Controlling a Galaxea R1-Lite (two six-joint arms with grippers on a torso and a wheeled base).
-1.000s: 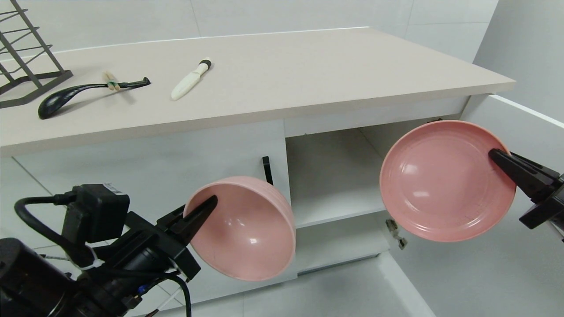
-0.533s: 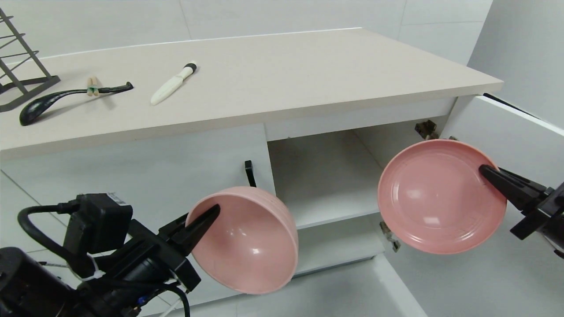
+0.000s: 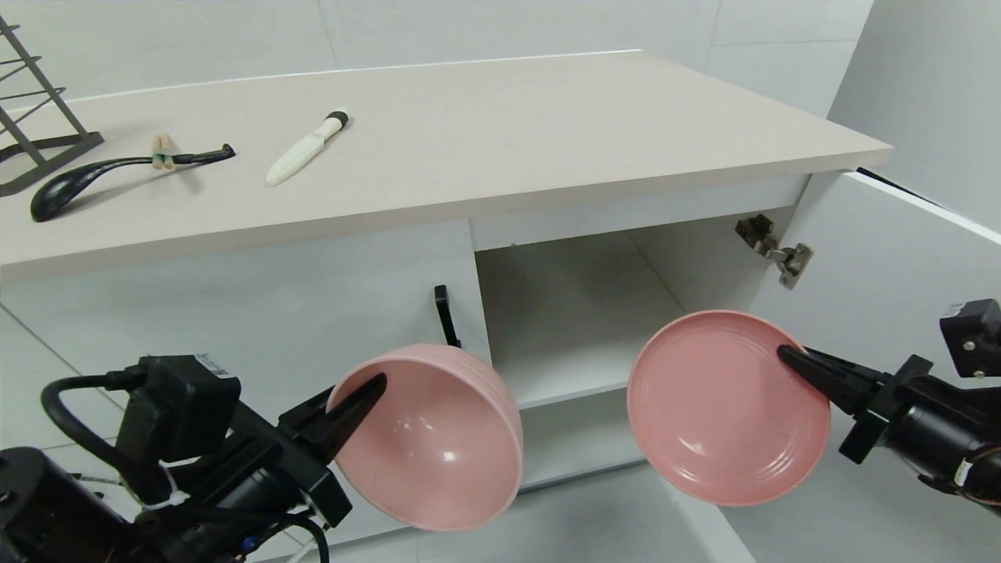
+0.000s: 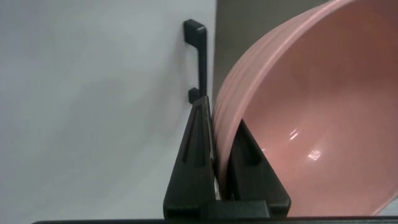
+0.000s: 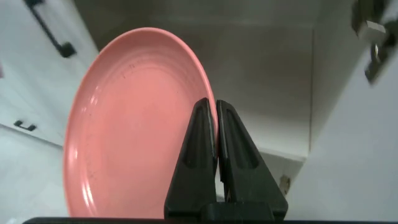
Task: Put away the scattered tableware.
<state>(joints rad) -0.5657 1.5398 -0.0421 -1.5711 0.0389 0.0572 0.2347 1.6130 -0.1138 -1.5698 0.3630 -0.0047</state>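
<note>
The right gripper is clamped on the rim of the round, shallow pink plate, held on edge just before the open white cupboard. The left gripper is pinched on the rim of the deep pink ribbed bowl, in front of the closed door beside it. The plate probably wants tipping flat and sliding onto the shelf, clear of the hinge and the bowl.

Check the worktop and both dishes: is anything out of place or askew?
Yes. A black spoon, a small wooden clip across its handle and a cream knife lie loose on the worktop. The pink bowl, in the left end effector, and the pink plate, in the right end effector, hang tipped on edge. Nothing looks spilled or broken.
</note>
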